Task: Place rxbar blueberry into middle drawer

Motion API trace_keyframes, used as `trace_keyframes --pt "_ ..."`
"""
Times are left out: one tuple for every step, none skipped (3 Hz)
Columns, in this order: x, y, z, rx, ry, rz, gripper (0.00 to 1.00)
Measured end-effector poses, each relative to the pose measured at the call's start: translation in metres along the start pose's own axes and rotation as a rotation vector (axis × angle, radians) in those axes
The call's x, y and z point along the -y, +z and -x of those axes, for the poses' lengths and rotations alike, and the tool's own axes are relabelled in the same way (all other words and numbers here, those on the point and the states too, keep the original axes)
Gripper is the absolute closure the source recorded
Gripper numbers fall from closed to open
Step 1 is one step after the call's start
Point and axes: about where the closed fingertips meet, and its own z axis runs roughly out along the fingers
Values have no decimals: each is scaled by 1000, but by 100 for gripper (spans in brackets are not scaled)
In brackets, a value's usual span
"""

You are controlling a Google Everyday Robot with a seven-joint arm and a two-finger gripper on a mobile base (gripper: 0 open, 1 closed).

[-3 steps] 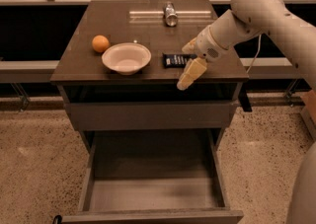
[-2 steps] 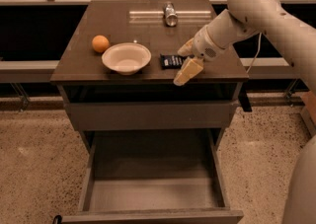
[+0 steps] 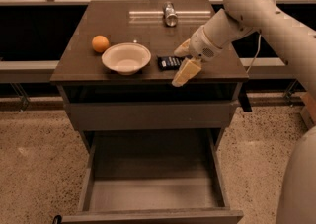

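The bar [image 3: 168, 62] lies flat on the counter [image 3: 118, 20], a little right of the middle and near the front edge, its dark wrapper showing small white print. Its right end is hidden by the end effector [image 3: 177, 67], which comes in from 3 o'clock. The two pale fingers [image 3: 186, 71] are spread wider than the bar. One sits at the bar's 1 o'clock. The other sits at its 5 o'clock and reaches out over the counter's front edge. Whether either finger touches the wrapper cannot be told.

A white bowl [image 3: 126, 58] stands upright just beside the bar at 9 o'clock. An orange [image 3: 100, 43] rests close to the bowl at its 10 o'clock. A silver can [image 3: 170, 14] lies on its side well apart from the bar at 12 o'clock, near the back edge.

The arm [image 3: 256, 6] rises from the end effector toward 2 o'clock.

At the bar's 6 o'clock, below the counter, there is a shut grey front panel [image 3: 148, 115]. Under that panel the drawer [image 3: 153, 196] is pulled out toward the camera, with its grey floor and low side walls showing. A speckled floor [image 3: 34, 168] lies at either side.
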Motion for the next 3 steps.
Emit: trace_keyframes --pt "-18 -7 -1 -18 -22 23 35" --pt "-51 -23 -4 -30 -23 27 31" --pt "-71 -25 -9 -44 -15 29 22"
